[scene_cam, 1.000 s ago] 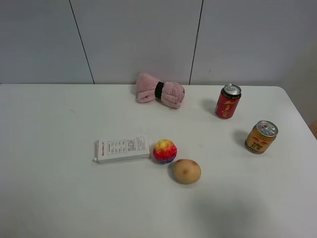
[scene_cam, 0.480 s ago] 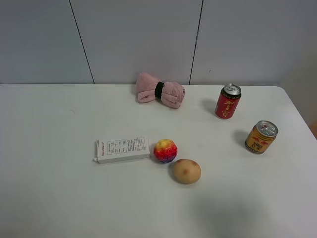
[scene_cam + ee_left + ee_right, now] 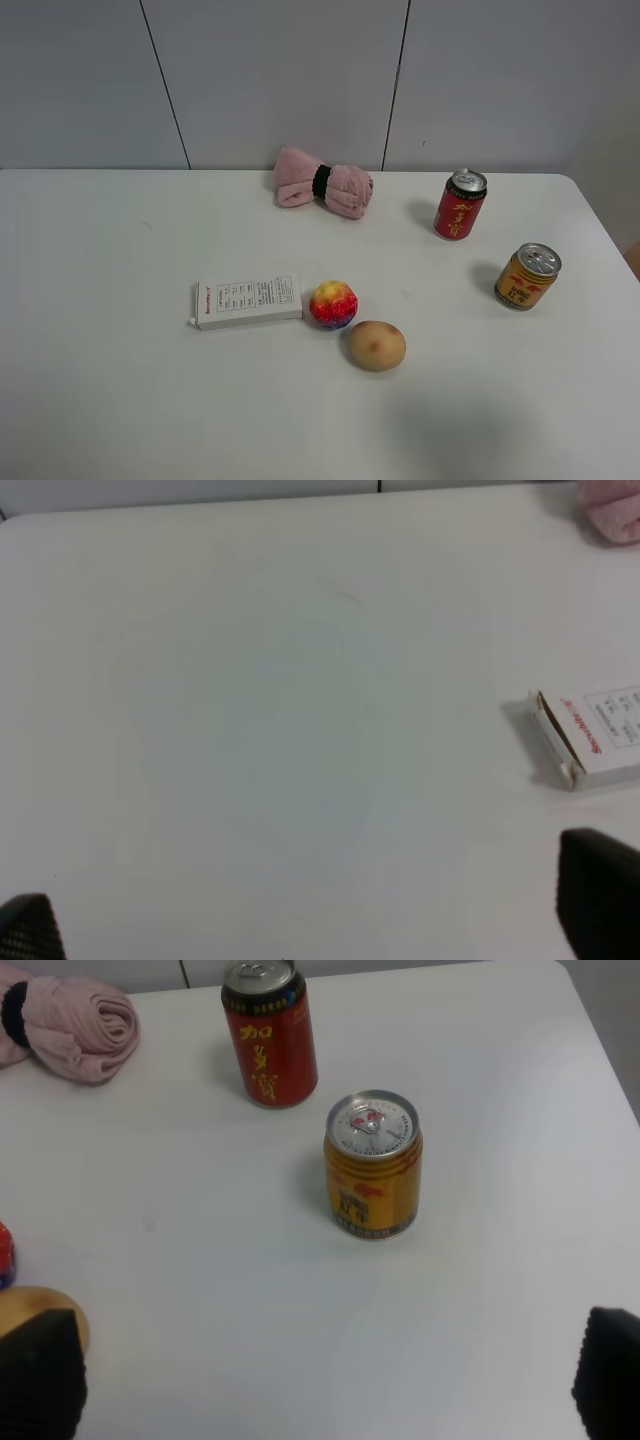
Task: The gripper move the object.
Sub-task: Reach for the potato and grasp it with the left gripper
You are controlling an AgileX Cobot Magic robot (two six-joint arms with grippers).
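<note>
Pincer tips are spread wide on both arms. The right pincer (image 3: 325,1375) has nothing between its two black tips, and the left pincer (image 3: 312,910) is just as wide and empty. Neither arm shows in the high view, so both seem to be off the near edge of the surface (image 3: 110,400).

On that white surface, a pink rolled towel (image 3: 323,183) lies at the far edge by the wall. A white box (image 3: 248,301) lies flat near the middle. A red can (image 3: 459,204) and a gold can (image 3: 527,276) stand upright on the right side, apart from each other. A multicoloured ball (image 3: 333,304) sits just beside the box's right end. The object (image 3: 377,345), tan-brown and roundish with a darker spot, rests just beside that ball on its near right; I cannot tell whether the two touch. In the right wrist view only part of the object (image 3: 30,1300) shows, behind one black tip, so it lies off to one side of that pincer and not between the tips.

By my judgement the object is untouched and the approach is the step in hand. The right arm looks the better placed. Its next move is to centre the open tips over the object, descend, and close across its middle. It should keep off the neighbouring ball, and the round object may roll if nudged.
</note>
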